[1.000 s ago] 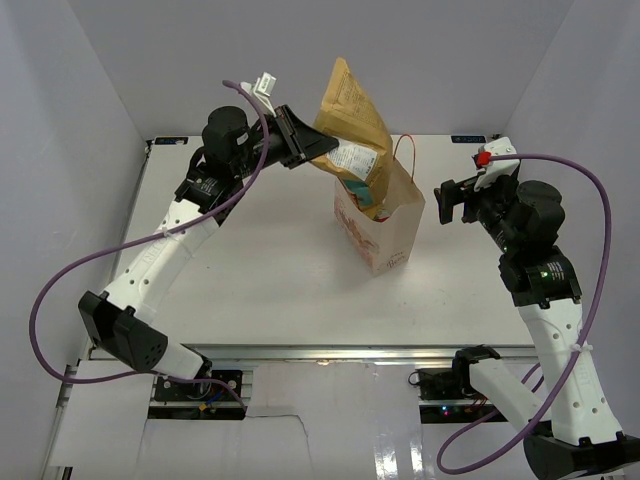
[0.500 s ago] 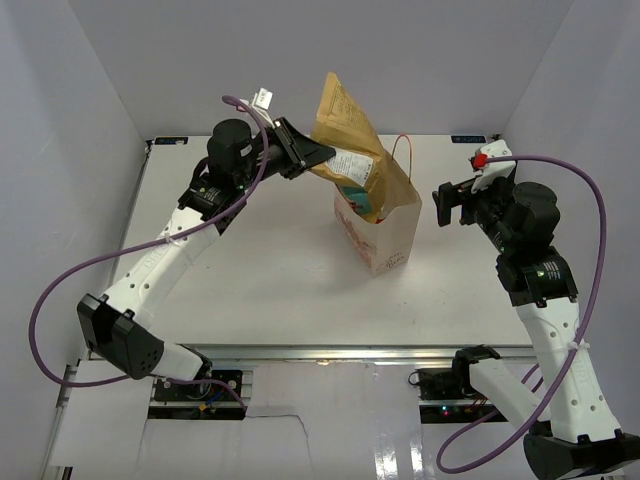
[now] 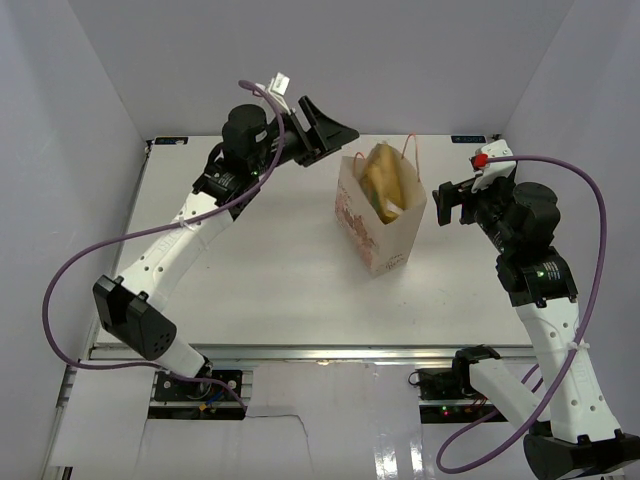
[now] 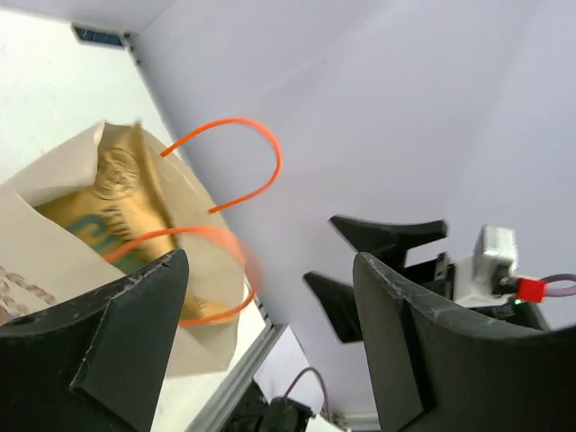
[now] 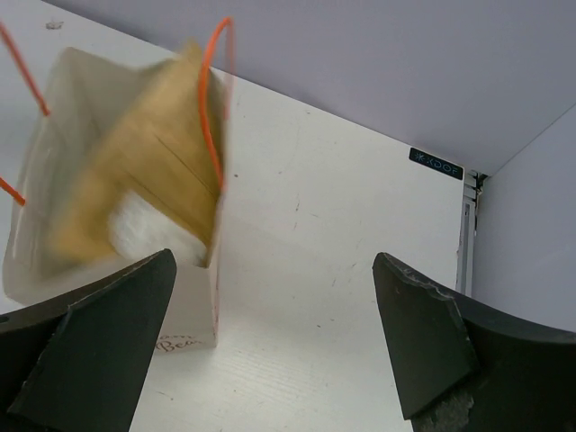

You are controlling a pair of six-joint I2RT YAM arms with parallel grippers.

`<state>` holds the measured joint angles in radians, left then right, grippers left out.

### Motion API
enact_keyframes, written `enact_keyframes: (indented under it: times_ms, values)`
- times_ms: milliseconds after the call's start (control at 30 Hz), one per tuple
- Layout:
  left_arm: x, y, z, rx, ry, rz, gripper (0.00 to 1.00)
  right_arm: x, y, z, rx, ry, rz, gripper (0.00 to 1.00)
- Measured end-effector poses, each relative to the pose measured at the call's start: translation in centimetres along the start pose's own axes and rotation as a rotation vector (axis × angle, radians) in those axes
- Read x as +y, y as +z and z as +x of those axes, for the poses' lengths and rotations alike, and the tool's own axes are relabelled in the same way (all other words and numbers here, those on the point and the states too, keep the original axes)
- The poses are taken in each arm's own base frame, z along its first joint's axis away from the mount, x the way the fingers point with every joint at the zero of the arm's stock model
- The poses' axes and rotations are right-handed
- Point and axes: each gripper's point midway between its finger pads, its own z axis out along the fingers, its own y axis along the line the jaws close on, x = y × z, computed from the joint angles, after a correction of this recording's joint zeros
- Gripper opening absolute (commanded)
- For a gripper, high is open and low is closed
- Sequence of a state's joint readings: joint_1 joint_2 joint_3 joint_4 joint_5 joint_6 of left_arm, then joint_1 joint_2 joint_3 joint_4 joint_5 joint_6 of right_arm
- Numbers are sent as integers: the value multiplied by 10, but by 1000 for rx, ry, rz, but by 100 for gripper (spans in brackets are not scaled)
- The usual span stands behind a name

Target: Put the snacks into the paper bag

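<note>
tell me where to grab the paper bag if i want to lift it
Take an orange cord handle, coming down from above. The paper bag stands upright and its loops arch clear above the rim, so the cord can be pinched with nothing in the way. The thin paper walls would likely crumple, and the yellow-tan pouch fills the mouth.

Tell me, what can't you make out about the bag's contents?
- Whatever lies beneath the yellow-tan pouch: hidden in every view by the pouch and the walls of the paper bag.
- Pouch lettering: motion-blurred in the right wrist view, partly covered by the left fingers in the left wrist view, too small from above.
</note>
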<state>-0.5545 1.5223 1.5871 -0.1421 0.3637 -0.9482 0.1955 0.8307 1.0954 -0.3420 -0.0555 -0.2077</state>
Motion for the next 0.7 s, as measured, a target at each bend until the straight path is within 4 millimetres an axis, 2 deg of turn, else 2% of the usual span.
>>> enact_keyframes:
  times_ms: [133,200,300,367,433,533,600,700]
  values:
    - [-33,8,-28,-40,90,59,86,-1,0,0,1,0,1,93]
    - [-52,6,-46,-83,166,83,90,-1,0,2,5,2,0,90]
    - [-71,-9,-69,-168,290,73,97,-1,3,8,28,6,-8,90]
    - [-69,-28,-78,-225,366,18,98,-2,6,17,67,13,-13,90]
    - [-58,-56,-78,-273,424,-52,98,-2,9,27,118,24,-17,90]
    - [-23,-106,-61,-317,474,-189,98,-7,13,43,204,59,0,90]
    - [8,-142,-40,-324,485,-281,98,-11,14,54,265,92,24,90]
    - [49,-180,-11,-324,481,-384,98,-16,9,72,343,122,73,90]
